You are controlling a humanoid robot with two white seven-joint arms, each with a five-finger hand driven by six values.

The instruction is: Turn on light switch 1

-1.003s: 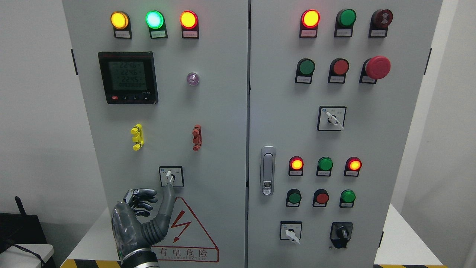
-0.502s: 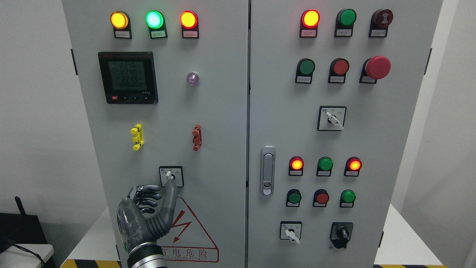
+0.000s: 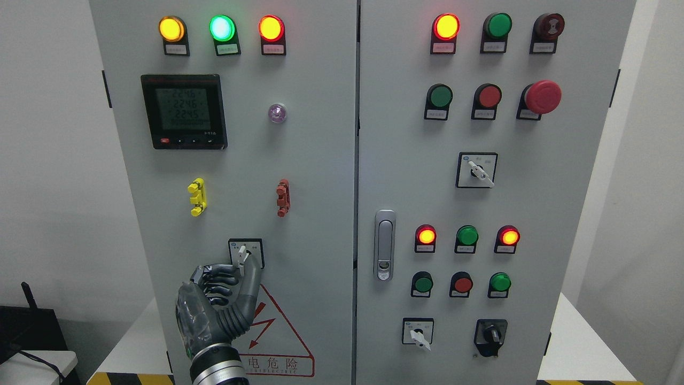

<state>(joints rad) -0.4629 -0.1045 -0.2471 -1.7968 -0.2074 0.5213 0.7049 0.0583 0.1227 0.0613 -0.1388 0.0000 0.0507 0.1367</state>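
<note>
A rotary switch (image 3: 246,252) with a white lever on a black-framed plate sits low on the left cabinet door (image 3: 310,160). Its lever points down and slightly left. My left hand (image 3: 243,271) rises from the bottom edge just below it. The thumb (image 3: 252,278) stretches up over the plate's lower right corner. The other fingers (image 3: 216,277) are half curled to the lever's left. The lever's lower tip lies between thumb and index finger, and no firm pinch shows. My right arm is out of view.
The left door also carries three lit lamps (image 3: 222,28), a digital meter (image 3: 184,111), yellow (image 3: 197,196) and red (image 3: 282,197) clips and a hazard triangle (image 3: 272,331). The right door holds buttons, lamps, a red mushroom stop (image 3: 542,97), more rotary switches and a latch handle (image 3: 384,245).
My left hand has moved up and to the right, bringing the thumb from the switch plate's lower middle to its lower right corner. The lever has not visibly turned.
</note>
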